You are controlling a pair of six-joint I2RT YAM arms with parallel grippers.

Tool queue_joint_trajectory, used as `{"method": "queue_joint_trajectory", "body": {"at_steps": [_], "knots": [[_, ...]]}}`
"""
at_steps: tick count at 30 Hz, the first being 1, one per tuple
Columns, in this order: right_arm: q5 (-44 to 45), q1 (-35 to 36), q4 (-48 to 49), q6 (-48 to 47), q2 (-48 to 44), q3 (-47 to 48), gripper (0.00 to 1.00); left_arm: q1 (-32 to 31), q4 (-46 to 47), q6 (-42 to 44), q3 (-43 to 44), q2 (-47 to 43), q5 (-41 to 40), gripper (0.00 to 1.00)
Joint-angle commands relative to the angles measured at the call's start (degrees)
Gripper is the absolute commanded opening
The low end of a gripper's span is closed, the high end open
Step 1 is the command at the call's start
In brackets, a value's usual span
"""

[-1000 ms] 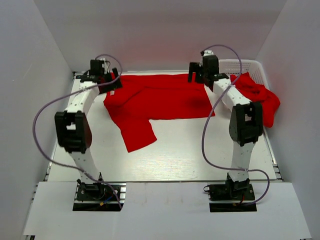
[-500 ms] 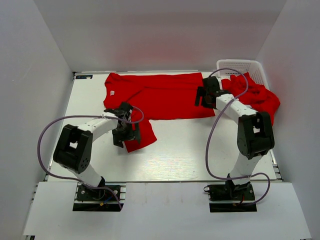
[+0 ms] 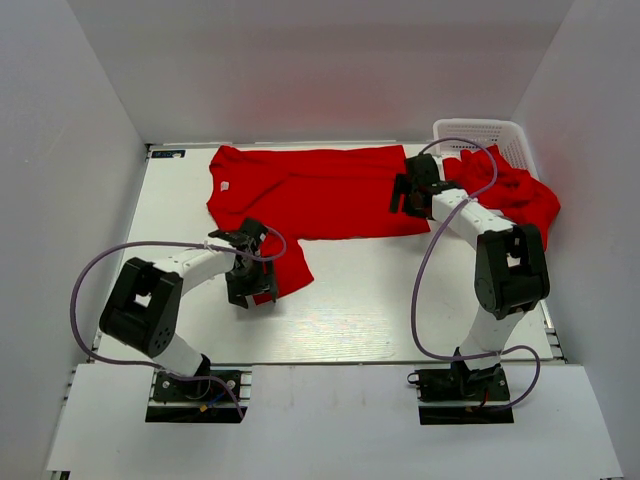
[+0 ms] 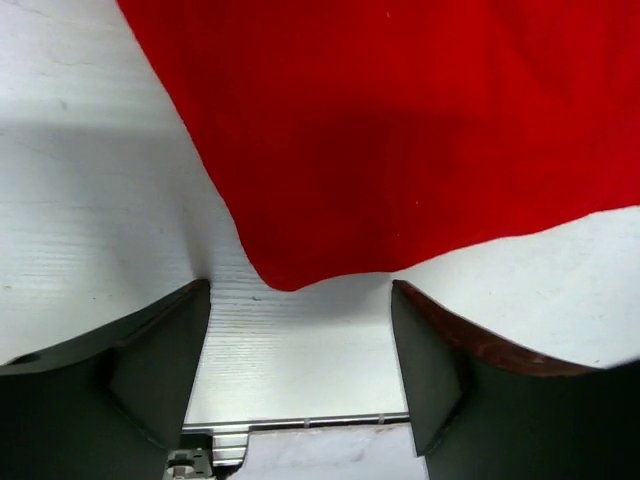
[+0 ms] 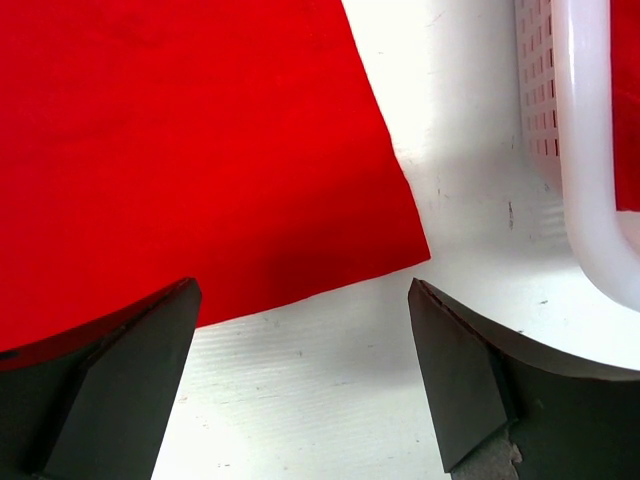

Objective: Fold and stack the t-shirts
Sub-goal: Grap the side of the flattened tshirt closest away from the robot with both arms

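One red t-shirt [image 3: 320, 190] lies spread flat across the back of the table, with one sleeve [image 3: 285, 265] reaching toward the near side. My left gripper [image 3: 253, 288] is down at the tip of that sleeve. In the left wrist view its jaws are open [image 4: 300, 335], and the sleeve's rounded tip [image 4: 300, 270] lies just at the fingertips, ungripped. My right gripper [image 3: 405, 195] hovers open at the shirt's right edge. In the right wrist view [image 5: 300, 340] the shirt's hem corner [image 5: 400, 245] sits just ahead of the fingers. More red t-shirts [image 3: 520, 195] are heaped over the basket's side.
A white lattice basket [image 3: 485, 130] stands at the back right corner, and its rim [image 5: 590, 200] is close to the right of my right gripper. White walls enclose the table on three sides. The table's metal edge rail [image 4: 300, 422] shows below the left fingers.
Both arms came down from the back of the table: the left swung to the sleeve tip near the front and then shifted slightly nearer, the right dropped to the shirt's right edge. The shirt looks unchanged.
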Motion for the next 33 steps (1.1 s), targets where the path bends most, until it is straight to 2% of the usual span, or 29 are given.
{"method": "queue_joint_trajectory", "body": {"at_steps": [1, 3, 6, 7, 10, 18, 20, 21, 28, 33], "knots": [[1.72, -0.12, 1.07, 0.72, -2.79, -0.70, 0.90, -0.25, 4.16, -0.46, -0.59, 1.79, -2.69, 0.78], [1.55, -0.12, 1.07, 0.89, -3.14, -1.13, 0.90, -0.25, 4.77, 0.06, 0.11, 3.89, -3.92, 0.76], [1.54, 0.14, 0.80, 0.89, -3.23, -1.40, 0.90, -0.25, 4.78, 0.07, 1.51, 5.92, -5.59, 0.64], [1.46, -0.12, 0.89, 0.72, -3.14, -1.40, 0.90, -0.25, 4.25, 0.59, 1.52, 6.45, -6.29, 0.55], [1.63, -0.03, 0.89, 0.89, -3.31, -1.40, 0.90, -0.25, 3.63, 0.60, 1.52, 7.07, -7.53, 0.52], [1.45, -0.03, 1.59, 0.89, -4.02, -2.37, 0.90, -0.25, 5.21, 2.43, 2.74, 9.44, -9.47, 0.26], [1.81, -0.03, 1.68, 1.15, -4.19, -2.72, 0.90, -0.25, 3.55, 2.44, 3.62, 9.45, -9.47, 0.13], [1.98, 0.06, 1.77, 1.24, -4.45, -2.72, 0.90, -0.25, 3.54, 2.44, 3.63, 9.45, -9.99, 0.00], [2.60, -0.12, 1.24, 2.65, -3.41, -2.54, 0.90, -0.25, 3.01, 3.49, 4.16, 6.20, -9.47, 0.00], [7.25, -0.21, -1.03, 5.71, 0.55, 0.26, 0.90, -0.25, 3.01, 4.02, 4.16, 3.12, -9.47, 0.00]]}}
